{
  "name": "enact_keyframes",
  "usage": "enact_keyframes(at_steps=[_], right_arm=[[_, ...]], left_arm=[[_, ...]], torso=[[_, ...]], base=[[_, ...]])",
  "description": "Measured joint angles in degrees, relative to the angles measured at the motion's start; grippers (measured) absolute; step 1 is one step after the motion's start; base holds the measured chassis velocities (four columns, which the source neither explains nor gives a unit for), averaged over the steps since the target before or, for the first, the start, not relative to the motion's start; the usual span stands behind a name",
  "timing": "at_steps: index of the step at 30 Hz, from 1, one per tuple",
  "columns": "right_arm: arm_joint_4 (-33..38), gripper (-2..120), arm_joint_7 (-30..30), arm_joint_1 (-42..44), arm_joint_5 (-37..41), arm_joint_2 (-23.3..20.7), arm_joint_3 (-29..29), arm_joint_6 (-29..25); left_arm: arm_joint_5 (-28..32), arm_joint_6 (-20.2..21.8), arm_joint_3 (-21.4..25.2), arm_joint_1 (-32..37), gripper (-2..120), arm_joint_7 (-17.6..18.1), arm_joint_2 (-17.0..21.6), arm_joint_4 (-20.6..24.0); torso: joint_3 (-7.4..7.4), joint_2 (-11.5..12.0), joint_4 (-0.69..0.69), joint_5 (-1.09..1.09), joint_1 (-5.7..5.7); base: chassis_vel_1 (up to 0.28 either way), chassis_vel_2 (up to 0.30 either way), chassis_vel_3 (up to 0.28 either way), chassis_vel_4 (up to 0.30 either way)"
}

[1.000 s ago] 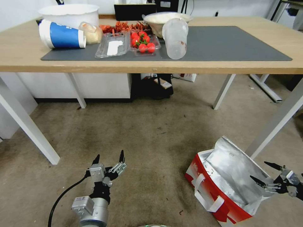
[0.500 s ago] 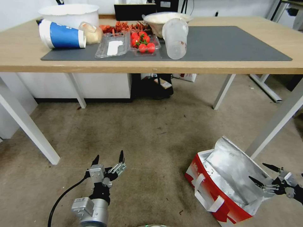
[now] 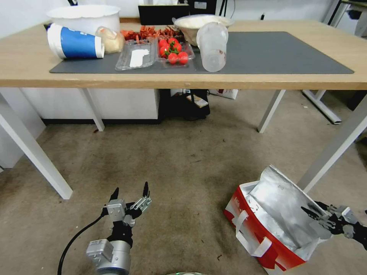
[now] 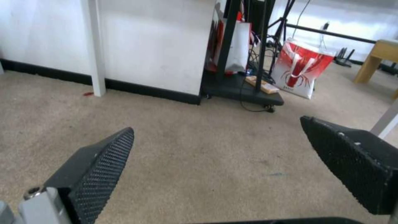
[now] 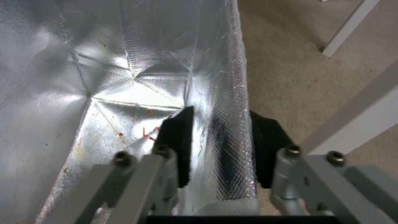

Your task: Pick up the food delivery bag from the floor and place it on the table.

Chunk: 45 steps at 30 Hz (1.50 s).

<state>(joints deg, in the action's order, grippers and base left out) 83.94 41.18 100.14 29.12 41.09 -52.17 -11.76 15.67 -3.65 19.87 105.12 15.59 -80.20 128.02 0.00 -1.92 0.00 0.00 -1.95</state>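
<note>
The food delivery bag [image 3: 267,233], red and white outside with silver foil lining and white strap handles, stands open on the floor [image 3: 183,160] at the lower right. My right gripper [image 3: 313,209] is at the bag's right-hand wall. In the right wrist view its pads [image 5: 178,146] are closing around the foil wall [image 5: 219,93], one inside the bag and one outside. My left gripper [image 3: 131,189] hangs open over bare carpet at the lower left, with nothing between its fingers [image 4: 104,161]. The table [image 3: 267,81] with its dark grey mat [image 3: 275,53] spans the back.
A white table leg [image 3: 332,149] slants close behind the bag. On the mat's left half lie a blue cup [image 3: 74,42], a tomato tray [image 3: 174,51] and a clear plastic cup [image 3: 212,47]; its right half is bare. A black cart [image 4: 244,90] stands under the table.
My right gripper has slid lower and inward along the bag's wall, and its fingers are drawing together around the foil. The left arm has stayed still.
</note>
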Motion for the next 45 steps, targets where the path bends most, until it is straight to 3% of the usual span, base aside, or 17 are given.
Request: enact_keyframes(at_steps=[7,16,24,32,34,45], right_arm=[[0.6,1,0.0,-0.1,0.2,0.0,0.2,0.2],[3.0,0,0.8,0.2,2.9,-0.4,0.1,0.1],[9.9,0,5.4,1.2,10.4,-2.7,-2.2,2.5],[15.8,0,7.8,-0.9,18.8,-6.7,-2.4,9.6],[17.5,0,7.2,-2.8,23.0,-8.4,-1.0,13.9],[23.3,0,3.2,-7.1,37.4,-12.5,4.3,24.4]], left_arm=[[0.1,-0.1,0.0,-0.1,100,0.1,0.1,-0.2],[0.1,-0.1,0.0,-0.1,100,0.2,0.2,-0.1],[0.1,-0.3,0.2,0.2,100,0.2,0.2,0.5],[-0.1,-0.4,0.2,0.4,100,0.3,0.0,0.8],[-0.1,-0.6,0.3,0.4,100,0.3,0.0,0.9],[0.1,-0.7,0.5,0.0,100,0.7,-0.2,0.9]], torso=[[0.00,0.0,0.00,0.00,0.00],[0.00,0.0,0.00,0.00,0.00],[0.00,0.0,0.00,0.00,0.00],[0.00,0.0,0.01,-0.01,0.00],[0.00,0.0,0.01,0.00,0.00],[0.00,0.0,0.00,-0.01,0.00]], base=[[0.000,0.000,0.000,0.000],[0.000,0.000,0.000,0.000],[0.000,0.000,0.000,0.000],[0.000,0.000,0.000,0.000],[0.000,0.000,0.000,0.000],[0.000,0.000,0.000,0.000]])
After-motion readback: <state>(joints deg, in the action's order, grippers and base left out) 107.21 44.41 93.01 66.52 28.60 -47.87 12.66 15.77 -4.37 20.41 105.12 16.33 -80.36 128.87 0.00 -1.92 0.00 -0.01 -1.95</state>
